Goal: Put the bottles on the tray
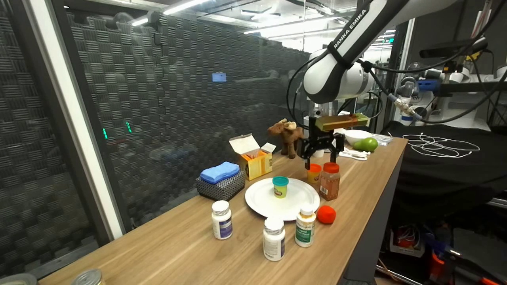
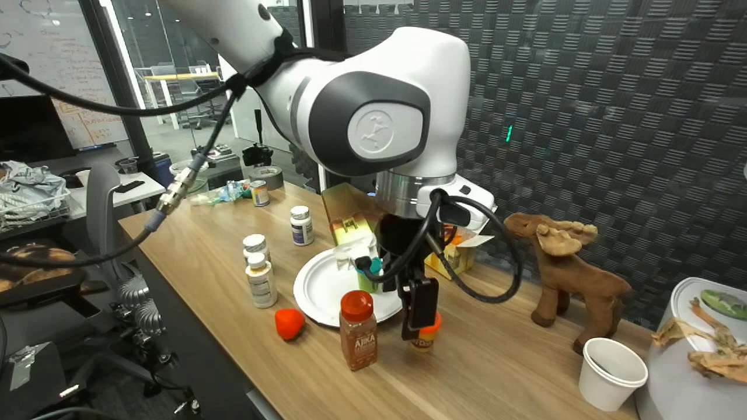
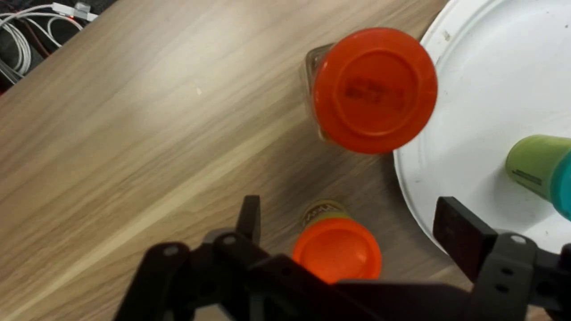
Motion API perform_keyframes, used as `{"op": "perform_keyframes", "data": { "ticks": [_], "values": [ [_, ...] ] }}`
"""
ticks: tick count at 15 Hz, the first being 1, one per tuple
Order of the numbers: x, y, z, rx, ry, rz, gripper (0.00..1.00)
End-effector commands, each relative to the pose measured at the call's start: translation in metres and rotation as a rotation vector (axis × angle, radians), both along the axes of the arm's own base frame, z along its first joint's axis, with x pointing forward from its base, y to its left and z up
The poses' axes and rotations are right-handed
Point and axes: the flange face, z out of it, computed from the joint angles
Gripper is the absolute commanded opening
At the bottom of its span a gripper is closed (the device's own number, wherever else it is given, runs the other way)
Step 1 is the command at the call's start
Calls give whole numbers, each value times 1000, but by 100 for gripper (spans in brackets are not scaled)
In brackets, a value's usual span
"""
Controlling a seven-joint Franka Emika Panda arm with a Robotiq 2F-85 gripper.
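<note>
Worktop (image 1: 170, 245) is seen across the lower frame in an exterior view. Just below centre is set the white tray (image 1: 283, 208). Right of centre, the end effector (image 1: 320, 162) is spread wide, nothing gripped. A red-capped bottle (image 1: 329, 186) below it and three white bottles (image 1: 274, 242) at lower middle seem left to be moved. Only a green tub (image 1: 280, 190) is on the tray; no bottle looks done.
</note>
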Motion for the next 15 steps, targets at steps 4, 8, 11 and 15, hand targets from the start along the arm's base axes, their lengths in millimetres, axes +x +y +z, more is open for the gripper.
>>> {"op": "perform_keyframes", "data": {
  "ticks": [4, 8, 11, 15],
  "values": [
    [12, -14, -26, -2, -6, -13, 100],
    [25, -22, -21, -23, -50, -24, 100],
    [32, -25, -16, -27, -68, -24, 74],
    [27, -12, -12, 0, -60, 3, 42]
  ]
}}
